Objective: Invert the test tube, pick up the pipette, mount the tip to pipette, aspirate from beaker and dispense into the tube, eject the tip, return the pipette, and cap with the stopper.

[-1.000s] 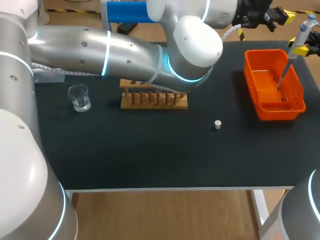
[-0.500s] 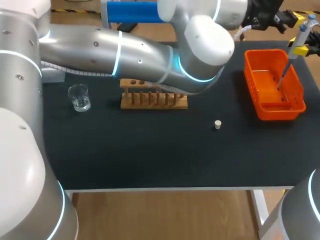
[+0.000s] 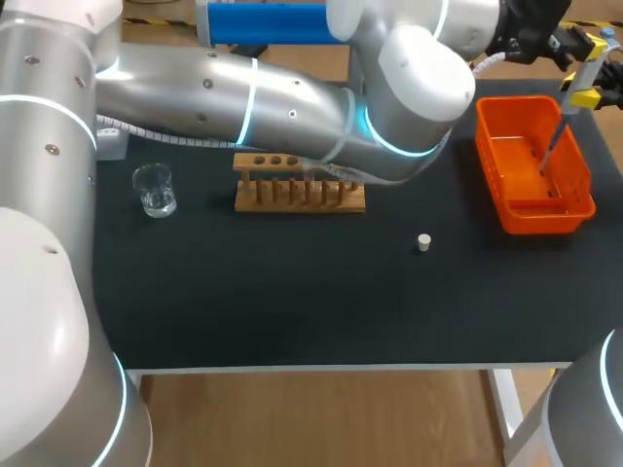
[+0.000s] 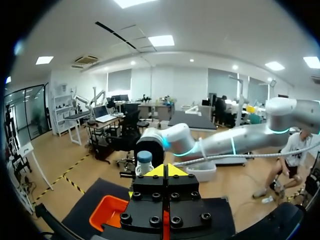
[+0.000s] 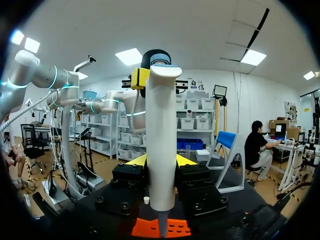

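My right gripper [image 3: 585,96] is shut on the white pipette [image 3: 590,66] and holds it upright over the orange bin [image 3: 509,219]. The pipette's tip [image 3: 551,148] points down into the bin. In the right wrist view the pipette [image 5: 162,150] stands between the yellow fingers. My left arm crosses the table from the left. Its gripper [image 3: 576,42] is shut, right beside the pipette's head [image 4: 144,161]; I cannot tell whether they touch. The wooden rack [image 3: 300,193], the glass beaker [image 3: 154,189] and the white stopper [image 3: 423,242] stay on the black table. The test tube is hard to make out.
The left arm's big elbow [image 3: 409,88] hangs over the table's far middle and hides part of the rack. The orange bin [image 4: 107,213] lies under both grippers near the table's right edge. Black table surface [image 3: 292,292] stretches along the front.
The left arm has swung further right, bringing its shut gripper up to the pipette's head. The right arm and the pipette have not moved.
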